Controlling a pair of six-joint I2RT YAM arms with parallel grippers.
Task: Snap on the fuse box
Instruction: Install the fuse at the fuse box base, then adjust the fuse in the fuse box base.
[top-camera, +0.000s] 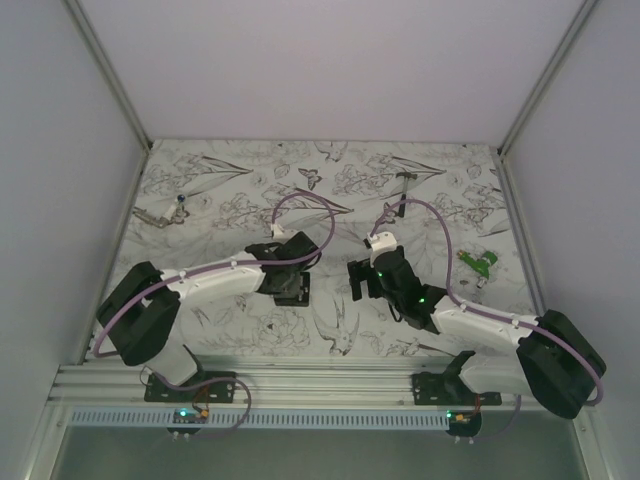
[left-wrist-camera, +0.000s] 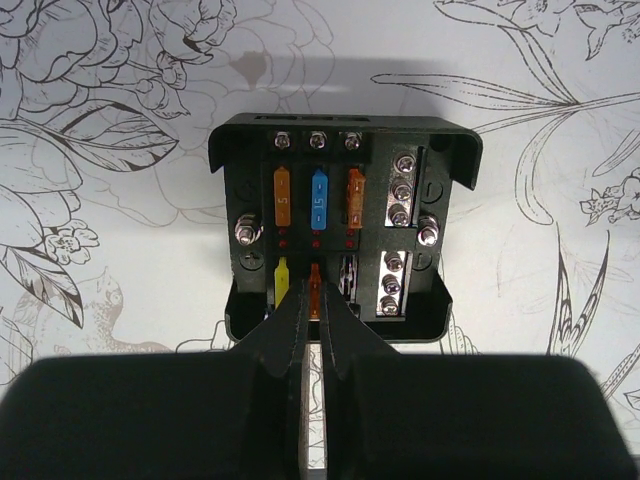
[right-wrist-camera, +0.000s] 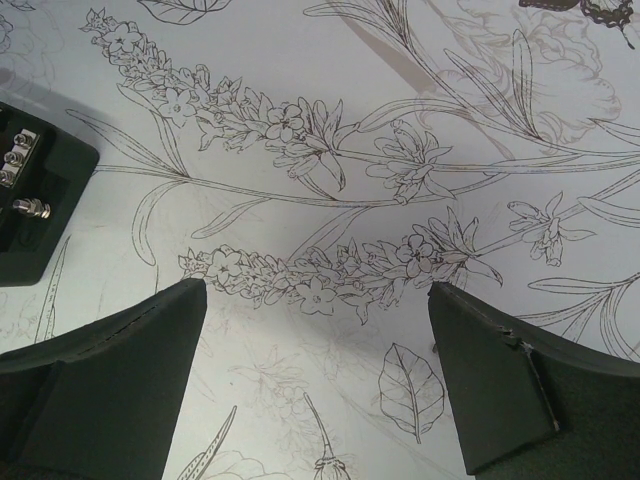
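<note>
centrally, fuse box (left-wrist-camera: 340, 215): black, lying flat on the flower-printed table (right-wrist-camera: 330, 80), just ahead of the left arm and between the two grippers, much nearer the left one. face turned straight up and bare, with nothing fitted over it; screws and fuses (left-wrist-camera: 319, 200) exposed, three in the far row and two in the near row, with the slot beside them apparently unfilled. progress, as judged: the snap is not finished, the work sits at the near row, and pressing home is left to do. long axis: outline reads close to square in the left wrist view, so it is hard to tell; the wider, shouldered end points away from the left arm, and the fuses run along that same line. left gripper (left-wrist-camera: 313, 300): fingers drawn together to a thin slit, tips either side of the lower orange fuse (left-wrist-camera: 315, 283); whether they pinch it cannot be told. right gripper (right-wrist-camera: 315, 290): fingers spread wide, nothing between, over bare table just beside the box's corner. outlying: green object (top-camera: 480, 262) near the right edge; small hammer (top-camera: 405, 180) toward the back, well apart.
</note>
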